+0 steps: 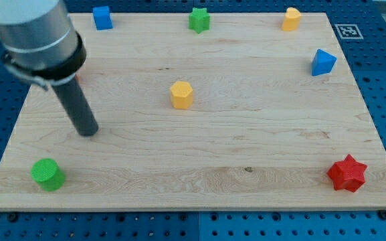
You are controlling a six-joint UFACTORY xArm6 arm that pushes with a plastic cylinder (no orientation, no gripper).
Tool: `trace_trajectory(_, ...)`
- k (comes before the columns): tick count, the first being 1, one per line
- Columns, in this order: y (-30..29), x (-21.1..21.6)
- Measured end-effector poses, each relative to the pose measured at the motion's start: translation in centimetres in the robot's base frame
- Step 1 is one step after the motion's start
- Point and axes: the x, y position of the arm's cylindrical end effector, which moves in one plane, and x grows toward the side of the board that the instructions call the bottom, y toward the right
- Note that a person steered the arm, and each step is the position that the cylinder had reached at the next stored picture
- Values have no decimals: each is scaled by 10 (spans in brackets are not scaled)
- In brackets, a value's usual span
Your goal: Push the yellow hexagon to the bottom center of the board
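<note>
Nearest the view's bottom edge, a green cylinder point(47, 175) sits in the left corner of the wooden board point(199, 167), and a red star point(347, 173) sits in the right corner. The two are well apart, with bare wood between them along the bottom strip.

Further up on the left, my tip point(89, 132) rests on the board. The dark rod leans up and to the left into the grey arm body, which fills the view's top left corner. There is no gripper on this arm, so nothing opens or closes; only the rod's end meets the table. The tip touches no block: it stands above the green cylinder and to the left of the yellow hexagon point(181, 94), clearly apart from both.

The yellow hexagon sits a little left of the board's middle and in its upper half (so it is far from the bottom centre). No other block is near it.

Further back on the right, a blue block point(323, 62) of roughly triangular shape lies close to the right edge.

Along the top edge, from the view's left to its right, stand a blue cube point(102, 17), a green star point(199, 19) and a second yellow block point(290, 19), whose shape I cannot make out exactly.
</note>
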Motion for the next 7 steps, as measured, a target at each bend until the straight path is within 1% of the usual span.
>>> trace_trajectory(1,12,-58)
trace_trajectory(2,60,-112)
trace_trajectory(3,138,-112)
trace_trajectory(4,155,-73)
trace_trajectory(6,164,-64)
trace_trajectory(7,165,-52)
